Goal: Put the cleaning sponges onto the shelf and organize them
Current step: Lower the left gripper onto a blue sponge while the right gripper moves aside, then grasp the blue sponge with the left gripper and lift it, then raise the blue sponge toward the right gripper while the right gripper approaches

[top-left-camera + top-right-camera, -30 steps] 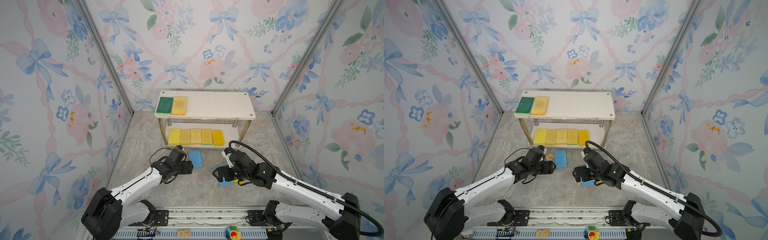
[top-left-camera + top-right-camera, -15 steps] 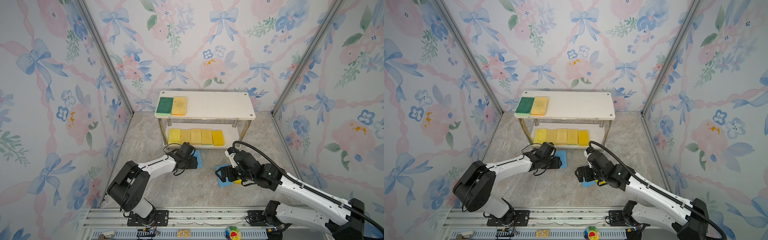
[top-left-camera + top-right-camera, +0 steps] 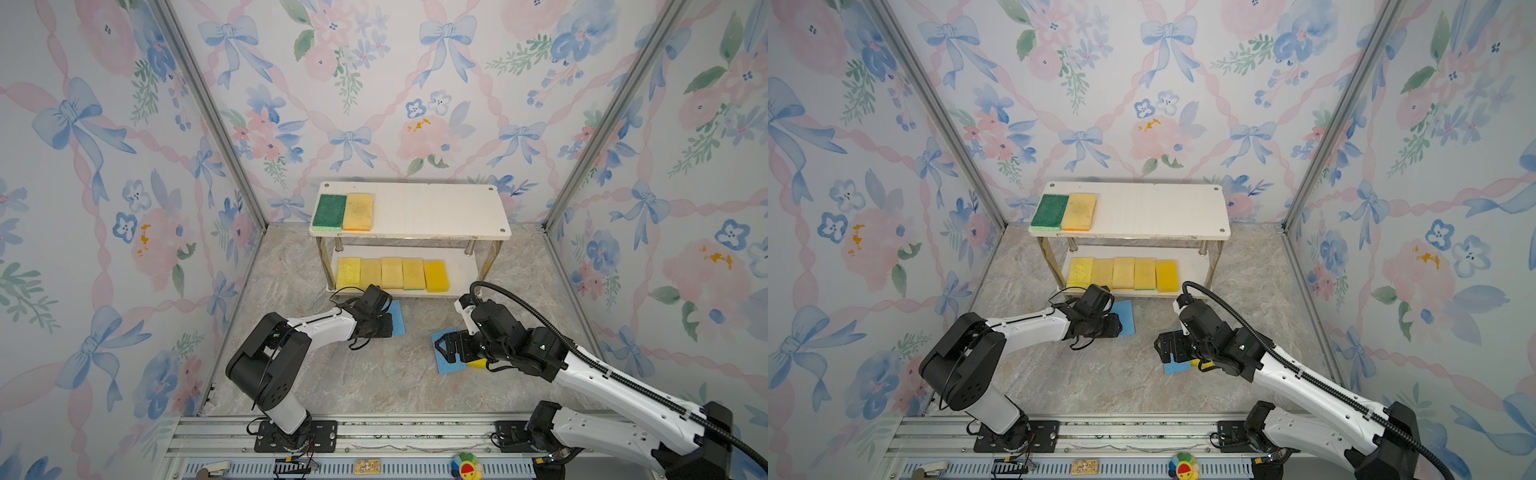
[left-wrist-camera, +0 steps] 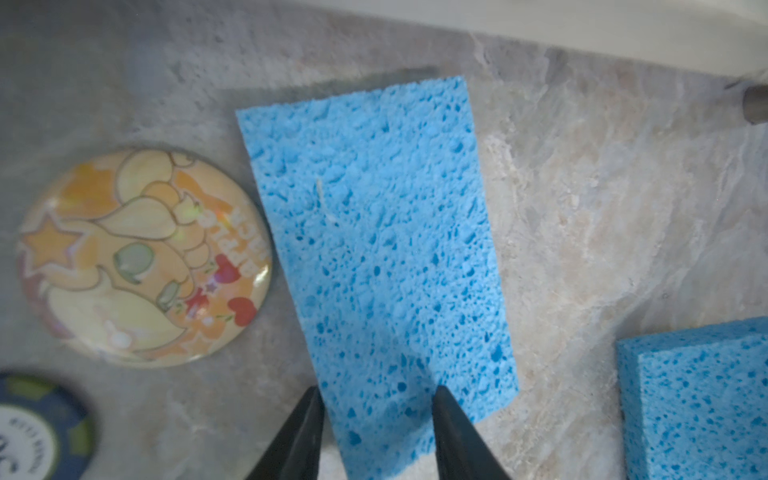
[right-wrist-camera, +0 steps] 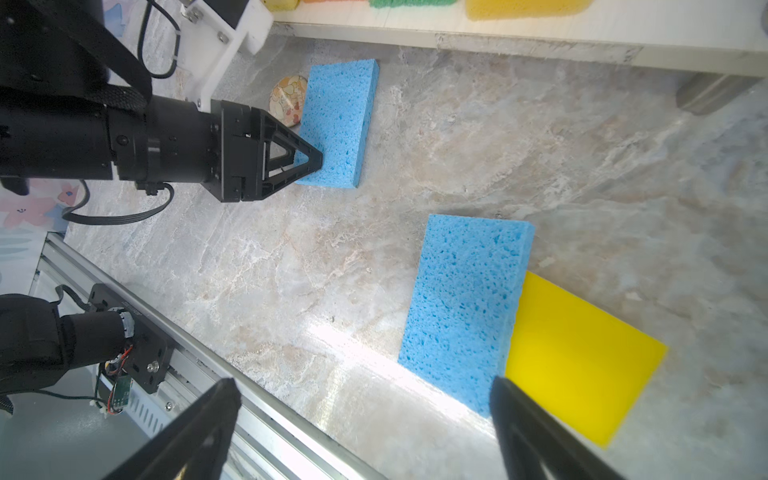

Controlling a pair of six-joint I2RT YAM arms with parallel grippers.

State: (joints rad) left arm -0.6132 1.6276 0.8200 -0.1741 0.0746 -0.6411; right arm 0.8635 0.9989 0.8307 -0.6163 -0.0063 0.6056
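The shelf (image 3: 436,212) (image 3: 1154,208) stands at the back. Its top board carries a green sponge (image 3: 329,211) beside a yellow one (image 3: 358,211). A row of yellow sponges (image 3: 392,272) fills the lower board. One blue sponge (image 3: 397,318) (image 4: 374,249) lies flat on the floor before the shelf. My left gripper (image 3: 383,325) (image 4: 378,411) straddles its near end, jaws part-way in, sponge undeformed. My right gripper (image 3: 444,347) (image 5: 365,399) hangs wide open over a second blue sponge (image 3: 446,365) (image 5: 465,307), which abuts a bright yellow sponge (image 5: 582,357).
A round cartoon badge (image 4: 141,257) (image 5: 286,97) lies right beside the left blue sponge, and a dark poker chip (image 4: 37,432) sits close to it. The metal rail (image 3: 374,432) runs along the front edge. Papered walls close in three sides.
My left arm has reached forward to the blue sponge, and its jaws have narrowed around the sponge's end. The right gripper stays wide open and has shifted only slightly.
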